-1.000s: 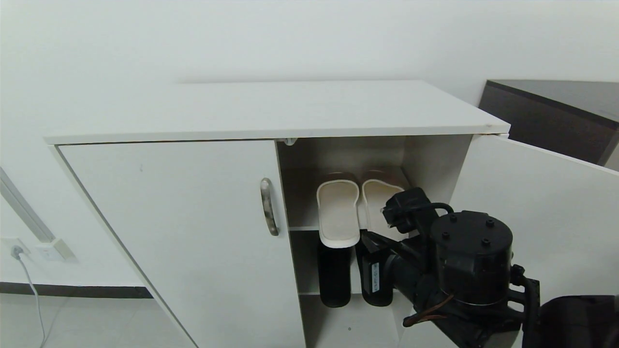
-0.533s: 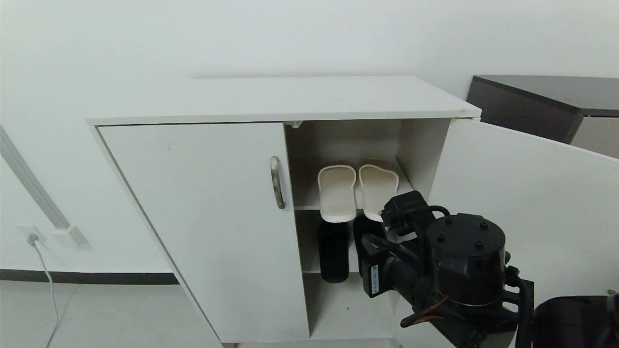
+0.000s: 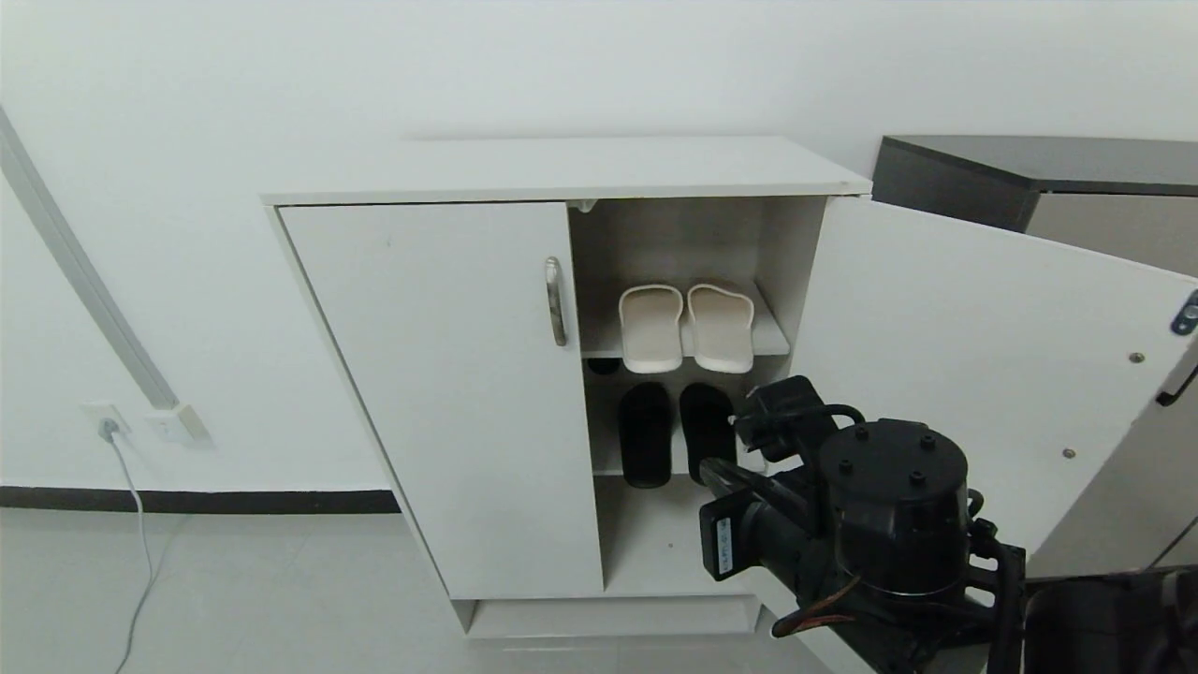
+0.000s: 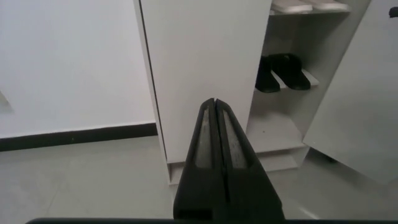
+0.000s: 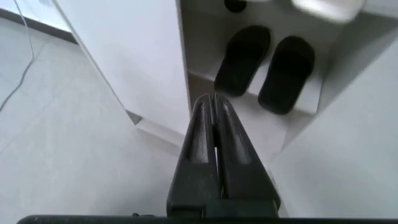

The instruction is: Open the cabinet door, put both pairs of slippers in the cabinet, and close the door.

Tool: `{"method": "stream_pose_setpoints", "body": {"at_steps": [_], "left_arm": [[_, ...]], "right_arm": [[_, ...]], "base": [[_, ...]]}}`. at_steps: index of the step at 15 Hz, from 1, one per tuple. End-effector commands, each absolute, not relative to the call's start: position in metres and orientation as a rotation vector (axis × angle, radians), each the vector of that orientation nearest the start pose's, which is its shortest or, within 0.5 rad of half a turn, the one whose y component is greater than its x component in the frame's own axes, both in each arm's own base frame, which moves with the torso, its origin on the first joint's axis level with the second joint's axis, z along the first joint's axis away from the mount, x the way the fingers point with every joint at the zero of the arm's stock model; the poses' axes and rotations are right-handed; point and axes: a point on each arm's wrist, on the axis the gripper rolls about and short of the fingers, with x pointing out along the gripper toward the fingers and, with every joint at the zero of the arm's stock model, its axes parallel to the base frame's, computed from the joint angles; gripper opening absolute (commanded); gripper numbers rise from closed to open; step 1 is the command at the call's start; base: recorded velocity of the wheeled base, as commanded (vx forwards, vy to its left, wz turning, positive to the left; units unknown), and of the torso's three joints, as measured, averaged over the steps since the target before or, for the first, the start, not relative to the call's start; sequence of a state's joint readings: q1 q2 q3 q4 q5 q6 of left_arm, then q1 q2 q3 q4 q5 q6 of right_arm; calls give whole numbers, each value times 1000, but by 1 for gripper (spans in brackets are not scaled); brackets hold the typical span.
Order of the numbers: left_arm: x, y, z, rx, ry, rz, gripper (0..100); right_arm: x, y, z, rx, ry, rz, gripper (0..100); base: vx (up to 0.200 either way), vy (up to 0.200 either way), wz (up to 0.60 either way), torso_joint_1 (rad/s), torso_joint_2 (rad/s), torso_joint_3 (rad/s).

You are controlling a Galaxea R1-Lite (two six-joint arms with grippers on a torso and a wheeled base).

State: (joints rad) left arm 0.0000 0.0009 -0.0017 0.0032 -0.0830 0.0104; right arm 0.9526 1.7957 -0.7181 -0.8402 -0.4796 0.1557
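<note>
Both pairs are already in the cabinet (image 3: 562,168): the white slippers (image 3: 686,323) lie on the upper shelf, the black slippers (image 3: 676,429) on the shelf below, all with their long axes running front to back. What is left, by my reading, is to close the open door (image 3: 983,356).

That door is hinged on the cabinet's right side and stands swung out towards the robot's right, its inner face turned to the opening. Its free edge lies far out to the right. The other door (image 3: 449,374) is closed.

The right arm sits low in front of the opening, close beside the open door's inner face, so it is clearly the nearer one. The right end effector (image 5: 214,102) has its fingers pressed together and holds nothing; it points at the black pair. The left end effector (image 4: 214,106) is likewise closed and empty, facing the closed door from well back.

To shut the door the right end effector would have to get round the free edge, which lies to its right, and push the outer face leftwards
</note>
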Motion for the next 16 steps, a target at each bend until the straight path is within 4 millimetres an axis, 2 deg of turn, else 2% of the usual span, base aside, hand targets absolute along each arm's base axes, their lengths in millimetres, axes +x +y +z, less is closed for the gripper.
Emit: {"method": "stream_pose_setpoints", "body": {"at_steps": [1, 6, 16], "left_arm": [[-23, -2, 76, 11, 3, -83, 0], [-23, -2, 76, 11, 3, -83, 0], [-23, -2, 76, 9, 3, -83, 0]], "right_arm": [[192, 249, 146, -18, 229, 445, 0], [193, 248, 139, -33, 246, 441, 0], [194, 248, 133, -46, 254, 436, 0]], "base": [[-200, 0, 0, 2, -2, 2], [-200, 0, 0, -1, 4, 1], [0, 0, 0, 0, 0, 0]]}}
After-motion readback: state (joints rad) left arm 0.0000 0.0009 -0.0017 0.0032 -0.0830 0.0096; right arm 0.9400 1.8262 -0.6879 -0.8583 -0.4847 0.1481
